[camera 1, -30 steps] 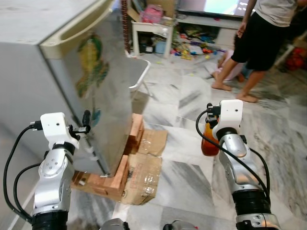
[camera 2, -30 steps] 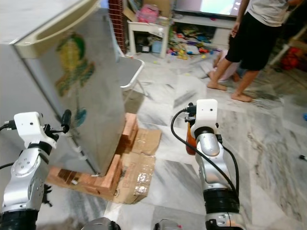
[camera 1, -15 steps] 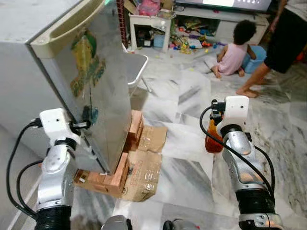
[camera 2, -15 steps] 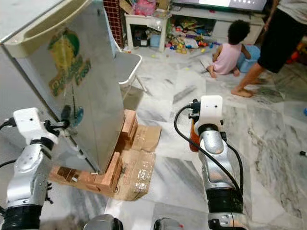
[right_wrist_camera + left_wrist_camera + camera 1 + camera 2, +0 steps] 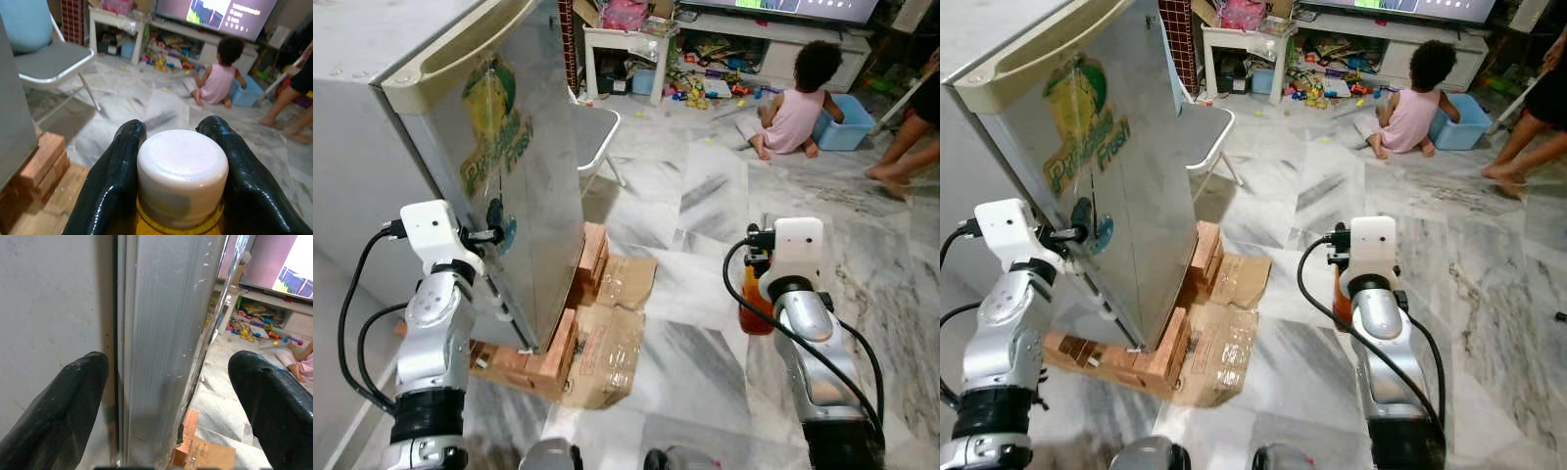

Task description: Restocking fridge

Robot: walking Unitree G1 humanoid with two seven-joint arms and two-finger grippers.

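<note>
Jaws spread on the left gripper [image 5: 166, 382], straddling the fridge door edge [image 5: 166, 323].
Right gripper [image 5: 173, 161] jaws pinch an orange bottle [image 5: 755, 305] at its white cap [image 5: 182, 169], above the marble floor [image 5: 695, 264].

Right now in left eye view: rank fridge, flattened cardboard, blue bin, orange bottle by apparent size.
1. Fridge, by far the largest.
2. Flattened cardboard beside its base.
3. Blue bin and the orange bottle in the right end effector: unsure. They look alike, the bottle is partly hidden, and the bin is far off.
</note>
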